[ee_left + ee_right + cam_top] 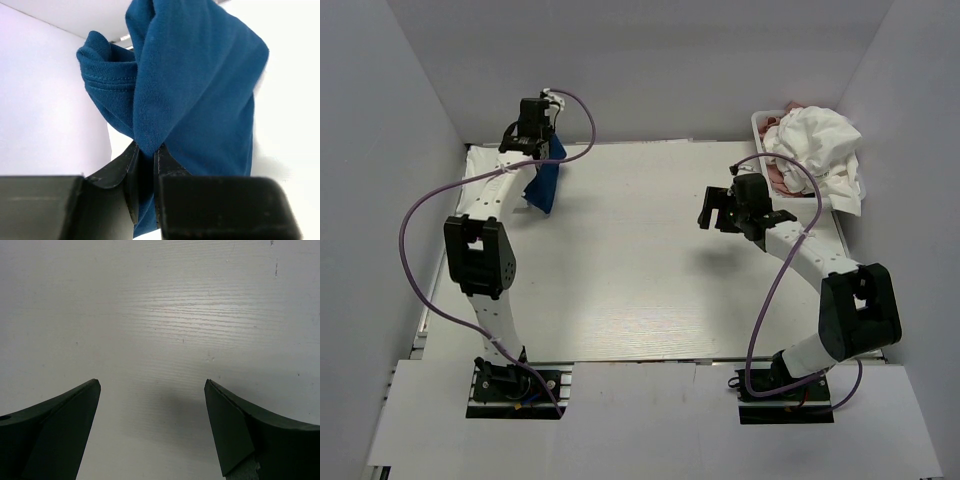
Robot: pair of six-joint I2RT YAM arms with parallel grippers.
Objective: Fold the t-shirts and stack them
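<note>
**A:** The left hand (148,159) is pinched tight on a bunched fold of the soft navy-blue cotton t-shirt (200,85). How safe is that grip?

**B:** It's a narrow bite. The shirt hangs from it in a folded packet above the far left part of the white wood-grain counter (640,270). I can't tell whether its lowest tip touches down. If the pinch holds only an edge, I'd judge the cloth could slide out when the arm swings.

**A:** And the right hand (152,387)?

**B:** It's spread wide and holds nothing. It hovers over bare counter, well apart from the shirt. With the cloth already folded, it may find no clean corner to take. Then the shirt lands crumpled and stacks crooked.

**A:** Further out?

**B:** The white plastic lattice basket (757,121) sits at the far right corner. A heaped white cotton t-shirt (815,135) spills over its rim, with dusty-pink cloth (780,177) beneath. A careless tug there could drag out both, or shift the basket.
</note>
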